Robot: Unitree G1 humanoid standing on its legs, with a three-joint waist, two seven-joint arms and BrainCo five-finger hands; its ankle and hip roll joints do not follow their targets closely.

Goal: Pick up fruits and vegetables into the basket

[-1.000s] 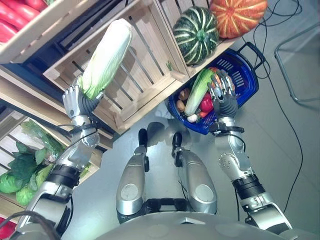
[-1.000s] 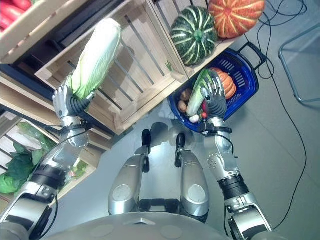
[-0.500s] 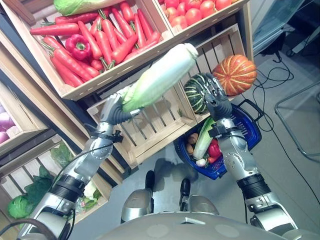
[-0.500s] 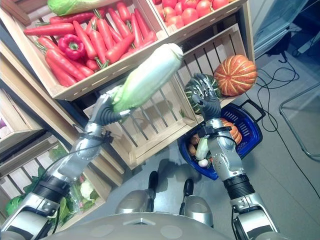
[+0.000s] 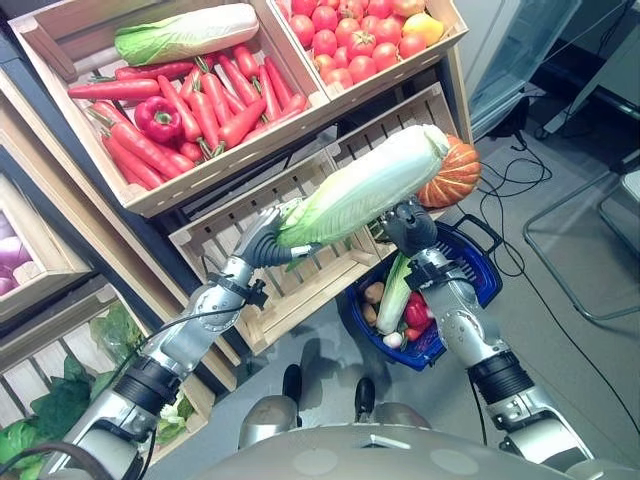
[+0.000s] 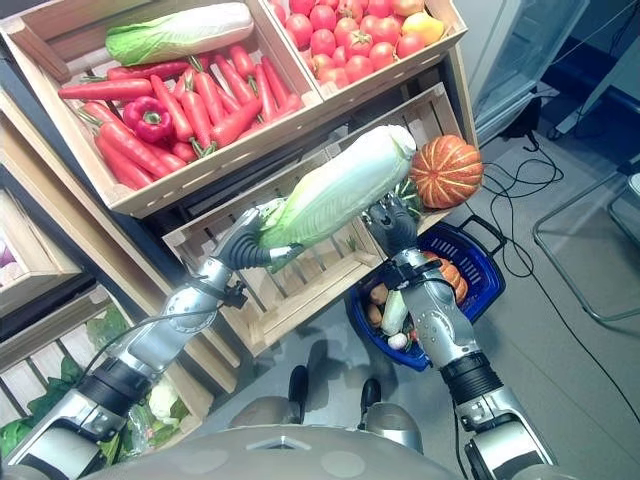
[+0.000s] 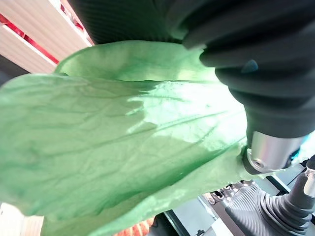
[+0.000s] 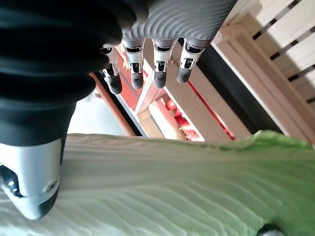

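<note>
My left hand (image 5: pixel 258 243) is shut on the green leafy end of a long napa cabbage (image 5: pixel 365 185), held slanting up in front of the shelves; its leaves (image 7: pixel 123 137) show past the thumb in the left wrist view. My right hand (image 5: pixel 408 225) is raised just under the cabbage's pale end, fingers (image 8: pixel 156 64) straight above the leaf (image 8: pixel 172 191). Below it on the floor stands the blue basket (image 5: pixel 478 283) with another napa cabbage (image 5: pixel 398 292), a red pepper (image 5: pixel 418 310), a potato (image 5: pixel 374 293) and a small pumpkin (image 6: pixel 452 276).
Slanted wooden crates rise behind: long red chili peppers and a red pepper (image 5: pixel 158 117), a cabbage (image 5: pixel 185 32), tomatoes (image 5: pixel 350 45). An orange pumpkin (image 5: pixel 455 178) sits on the lower shelf beside an empty slatted crate (image 5: pixel 300 275). Leafy greens (image 5: pixel 60 400) lie at lower left.
The camera has tilted up toward the shelves. My left hand swung the cabbage rightward over the basket, and my right hand rose from the basket to the cabbage's pale end.
</note>
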